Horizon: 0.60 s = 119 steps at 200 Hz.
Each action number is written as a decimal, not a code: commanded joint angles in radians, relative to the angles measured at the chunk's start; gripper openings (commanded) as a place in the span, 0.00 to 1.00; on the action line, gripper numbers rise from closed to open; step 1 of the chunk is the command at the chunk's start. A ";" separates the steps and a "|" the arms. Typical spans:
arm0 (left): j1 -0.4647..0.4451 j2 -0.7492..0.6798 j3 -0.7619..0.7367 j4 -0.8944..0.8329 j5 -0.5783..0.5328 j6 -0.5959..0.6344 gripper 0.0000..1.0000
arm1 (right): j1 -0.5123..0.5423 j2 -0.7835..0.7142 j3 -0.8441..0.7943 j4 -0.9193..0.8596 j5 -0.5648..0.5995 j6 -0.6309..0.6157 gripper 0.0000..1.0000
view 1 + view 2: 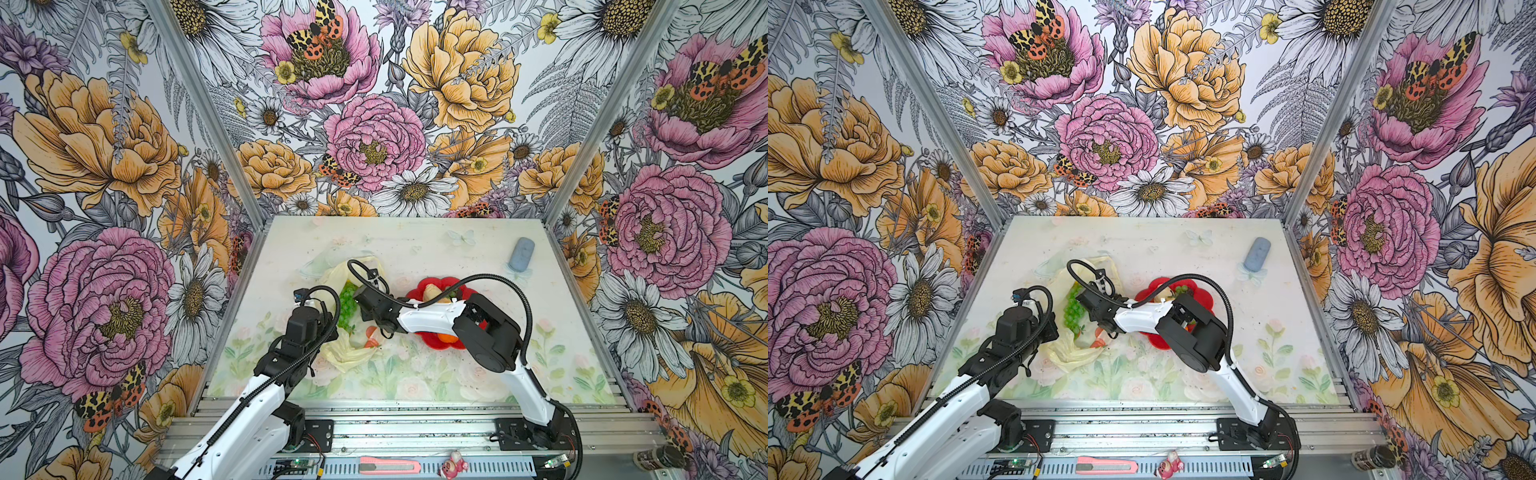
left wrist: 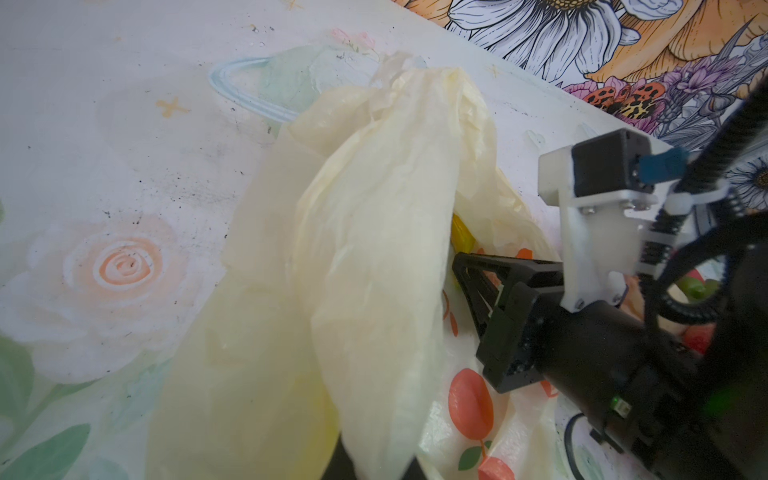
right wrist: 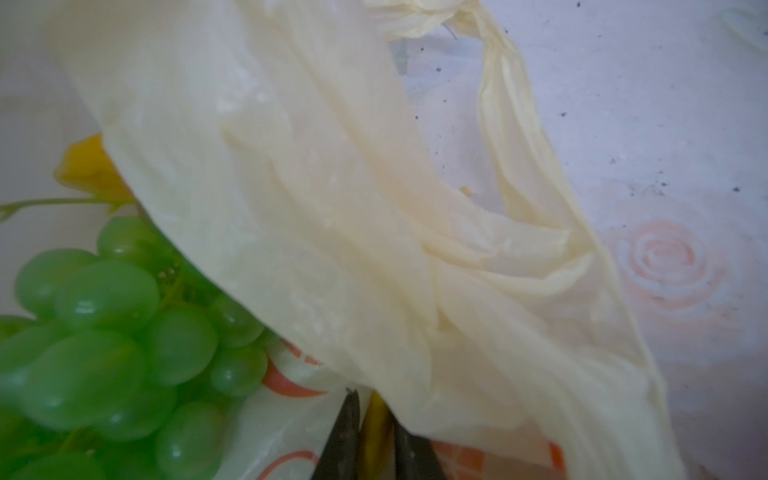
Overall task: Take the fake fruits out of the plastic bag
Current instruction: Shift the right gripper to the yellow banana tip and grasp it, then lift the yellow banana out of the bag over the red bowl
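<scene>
**Unloading the bag: both arms work at the plastic bag, which lies left of centre on the surface.**
The left gripper has its fingers closed on the thin film, holding it up. The right gripper has its fingers narrow around a yellow banana beneath the film, with the green grape bunch beside it. The fruits look light, rigid and glossy, so probably slippery: grip across the banana's middle. The limp bag is best held by its rim.

Passage into the crinkly cream-yellow plastic bag is being narrowed by a glossy green grape bunch. The far pale floral tabletop is being left open.
</scene>
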 commanded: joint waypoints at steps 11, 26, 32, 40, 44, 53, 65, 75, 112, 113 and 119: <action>-0.041 0.034 0.021 0.020 -0.033 0.021 0.00 | 0.014 -0.093 -0.029 0.048 0.034 -0.042 0.10; -0.056 0.040 0.026 0.017 -0.071 0.021 0.00 | 0.015 -0.102 -0.040 0.049 0.034 -0.042 0.07; -0.057 0.041 0.027 0.020 -0.073 0.019 0.00 | 0.015 -0.107 -0.046 0.052 0.034 -0.039 0.07; -0.058 0.041 0.026 0.027 -0.068 0.014 0.00 | 0.015 -0.114 -0.054 0.057 0.034 -0.036 0.06; -0.057 0.043 0.025 0.032 -0.065 0.013 0.00 | 0.015 -0.116 -0.057 0.057 0.036 -0.035 0.06; -0.059 0.048 0.026 0.041 -0.059 0.011 0.00 | 0.014 -0.124 -0.063 0.060 0.041 -0.033 0.05; -0.063 0.057 0.029 0.047 -0.060 0.010 0.00 | 0.013 -0.136 -0.070 0.062 0.042 -0.033 0.05; -0.066 0.063 0.030 0.050 -0.063 0.010 0.00 | 0.011 -0.148 -0.074 0.066 0.041 -0.033 0.04; -0.062 0.075 0.036 0.046 -0.087 0.013 0.00 | 0.012 -0.198 -0.099 0.079 0.012 -0.030 0.02; -0.062 0.075 0.037 0.046 -0.088 0.013 0.00 | 0.012 -0.200 -0.100 0.079 0.010 -0.030 0.02; -0.059 0.076 0.039 0.047 -0.091 0.014 0.00 | 0.013 -0.207 -0.110 0.080 0.006 -0.030 0.02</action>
